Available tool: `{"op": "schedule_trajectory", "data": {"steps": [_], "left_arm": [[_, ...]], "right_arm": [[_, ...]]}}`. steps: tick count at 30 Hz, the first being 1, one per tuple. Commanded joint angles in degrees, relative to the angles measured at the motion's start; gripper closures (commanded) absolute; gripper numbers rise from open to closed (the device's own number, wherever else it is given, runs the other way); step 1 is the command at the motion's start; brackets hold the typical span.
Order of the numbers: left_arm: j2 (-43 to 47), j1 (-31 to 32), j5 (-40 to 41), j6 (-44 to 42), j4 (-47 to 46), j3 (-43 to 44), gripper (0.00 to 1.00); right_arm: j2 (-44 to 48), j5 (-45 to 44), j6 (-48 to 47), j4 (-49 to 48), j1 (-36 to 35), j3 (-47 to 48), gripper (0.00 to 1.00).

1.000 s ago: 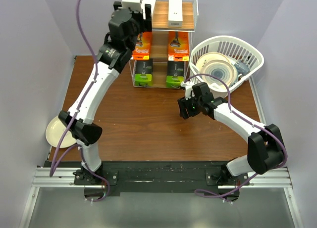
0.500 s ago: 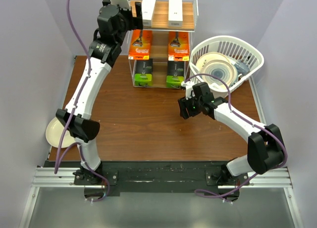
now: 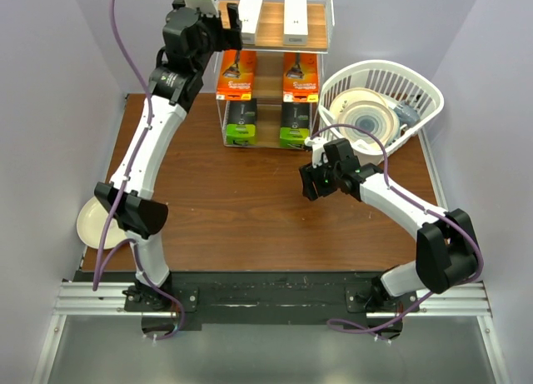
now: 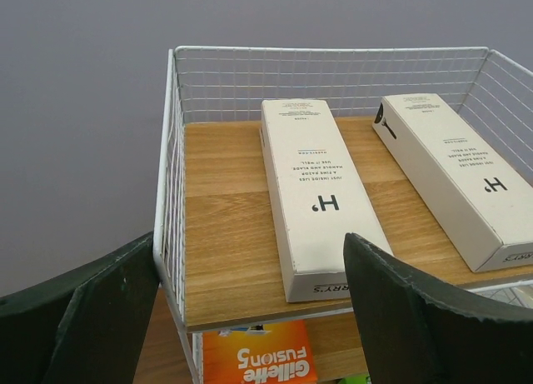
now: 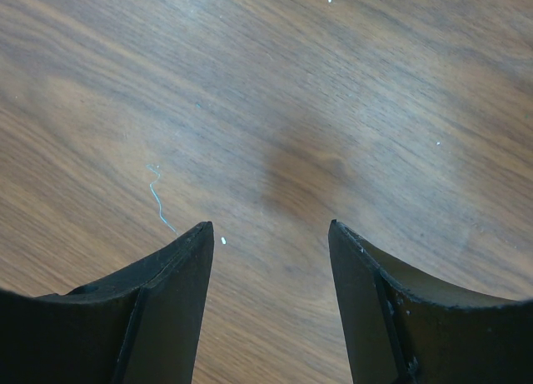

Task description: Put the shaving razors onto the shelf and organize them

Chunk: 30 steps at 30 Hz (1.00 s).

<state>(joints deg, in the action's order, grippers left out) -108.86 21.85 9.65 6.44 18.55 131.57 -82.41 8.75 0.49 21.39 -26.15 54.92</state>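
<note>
While the left gripper [image 4: 250,242] stands released and empty, the white Harry's razor box [image 4: 312,192] lies just ahead on the top board of the shelf [image 4: 221,226], its long axis running away from the gripper. The right gripper [image 5: 271,230] hovers parted and empty over the counter [image 5: 350,84].

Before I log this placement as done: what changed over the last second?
The left gripper opened, released the left white box on the shelf and drew back leftward. The right gripper and the other razor packs stayed put.
</note>
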Motion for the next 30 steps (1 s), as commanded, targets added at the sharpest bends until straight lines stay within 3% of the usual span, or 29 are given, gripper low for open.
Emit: {"op": "schedule_trajectory", "data": {"steps": [1, 6, 11, 24, 30], "left_arm": [[0.2, 3.5, 0.1, 1.0, -2.1, 3.4, 0.08], [1.3, 6.2, 17.2, -4.8, -3.4, 3.3, 0.09], [3.1, 6.4, 24.5, -6.2, -4.7, 1.0, 0.08], [5.9, 6.4, 18.7, -6.2, -4.2, -0.2, 0.05], [5.5, 5.6, 9.6, -7.7, -4.3, 1.8, 0.03]], "right_arm": [[1.7, 1.0, 0.5, -1.1, 0.5, -0.3, 0.38], [1.6, 0.9, 0.5, -1.0, 0.8, -0.2, 0.38], [1.4, 0.9, 0.5, -0.7, 0.8, 0.3, 0.38], [1.2, 0.7, 0.3, -0.6, 0.9, 1.2, 0.38], [1.6, 0.7, 0.3, -0.5, 0.9, 0.9, 0.38]]}}
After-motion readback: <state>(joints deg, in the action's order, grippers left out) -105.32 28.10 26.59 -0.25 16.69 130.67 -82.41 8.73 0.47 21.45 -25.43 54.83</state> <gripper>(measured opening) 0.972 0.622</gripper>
